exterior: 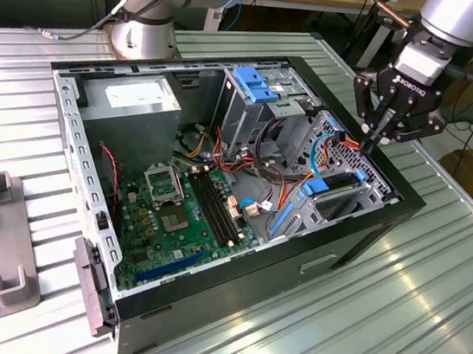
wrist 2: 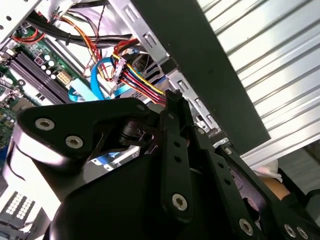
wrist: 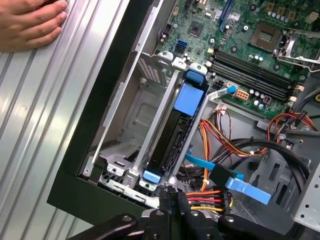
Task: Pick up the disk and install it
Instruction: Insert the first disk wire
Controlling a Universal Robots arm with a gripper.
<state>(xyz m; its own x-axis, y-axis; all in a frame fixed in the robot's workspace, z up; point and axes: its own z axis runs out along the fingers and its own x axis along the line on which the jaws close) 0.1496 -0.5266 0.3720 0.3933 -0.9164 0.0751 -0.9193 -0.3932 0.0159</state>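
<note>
The disk stands on edge in the metal bay at the corner of the computer case, its blue rail framing the dark body. It looks seated in the slot, not carried. The gripper hangs just above the disk's near end with its fingers closed on a cable connector, as both wrist views also suggest. From the fingertips the disk's long axis runs straight away toward the motherboard. Close beside the tool lies a bundle of coloured wires. A person's hand rests on the table, well apart from the gripper.
</note>
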